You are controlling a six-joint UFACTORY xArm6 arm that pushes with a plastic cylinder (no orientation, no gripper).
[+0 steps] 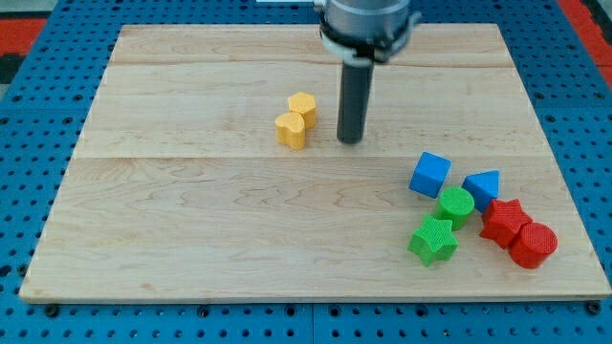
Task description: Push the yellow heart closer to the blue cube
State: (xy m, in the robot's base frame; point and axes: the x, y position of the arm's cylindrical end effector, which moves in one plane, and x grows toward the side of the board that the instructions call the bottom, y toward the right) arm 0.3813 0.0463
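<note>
- Board [191,239]: pale wood, on a blue pegboard [29,57]. No brands, labels or writing can be read anywhere.
- My tip [350,141]: rests on the board at upper centre. It is a plain rod, no jaws, so wide or narrow does not apply; it holds nothing and touches no block.
- Two yellow blocks sit just to the view's left of my tip and touch each other. The front-left one reads as the yellow heart [291,130]; the yellow block [303,106] behind it looks more hexagonal. Shapes are small, so this is a judgement.
- Blue cube [429,174]: well apart from the heart, toward the view's lower right. It is at the upper-left edge of a cluster.
- Cluster: blue wedge [483,186], green cylinder [456,204], green star [433,239], red star [503,220], red cylinder [533,244].
- Key relation: my tip stands between the heart and the cube, near the heart's right side. That is the wrong side for this push.
- Judgement: the tip would need to get round to the heart's upper-left face, then drive down and to the right.
- Risk: the other yellow block occupies part of that approach and could be dragged along. The heart's rounded lobes may let it slip off the rod.
- Task progress: not begun, judging by the wide gap.
</note>
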